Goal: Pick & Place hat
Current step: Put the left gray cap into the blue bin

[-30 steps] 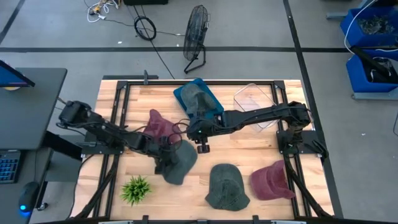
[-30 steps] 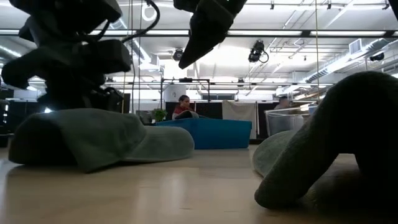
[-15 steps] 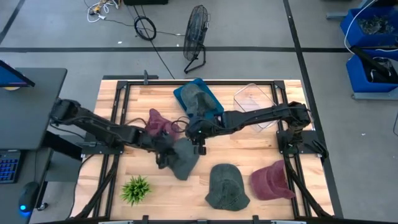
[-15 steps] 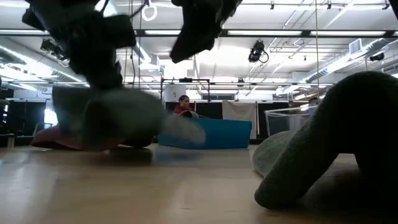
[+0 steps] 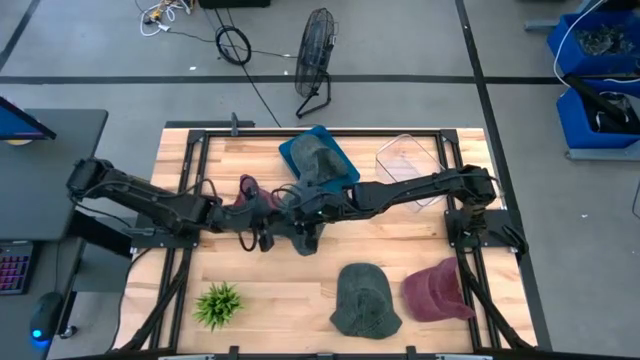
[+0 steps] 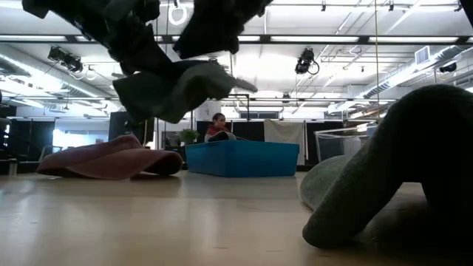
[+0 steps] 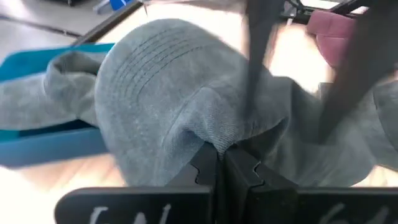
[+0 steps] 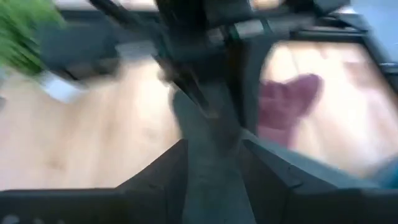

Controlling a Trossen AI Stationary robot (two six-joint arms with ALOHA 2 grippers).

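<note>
A grey hat [image 5: 302,240] hangs above the table's middle with my left gripper [image 7: 222,165] shut on it; in the low view the grey hat [image 6: 177,89] is well clear of the wood. My right gripper [image 8: 214,165] stands open right beside it, its fingers on either side of the grey cloth. A blue bin [image 5: 318,160] at the far middle holds another grey hat. A maroon hat [image 5: 245,195] lies flat on the table by the left arm. My left gripper pinches a raised fold of the grey hat's cloth [image 7: 217,138] between its two shut fingers. The hat is lifted clear of the table, and its rest spreads and droops beyond the fingers. Whether my right gripper touches the hat, I cannot tell.
Near the front edge lie a grey hat [image 5: 365,298] and a maroon hat [image 5: 437,292]. A small green plant [image 5: 218,305] stands at the front left. A clear container [image 5: 408,160] sits at the far right, next to the blue bin.
My left gripper has shut on the grey hat, which lay on the table, and has risen with it toward the far edge. The hat has been lifted clear and has bunched up under the fingers. The maroon hat behind it now shows in the low view.
</note>
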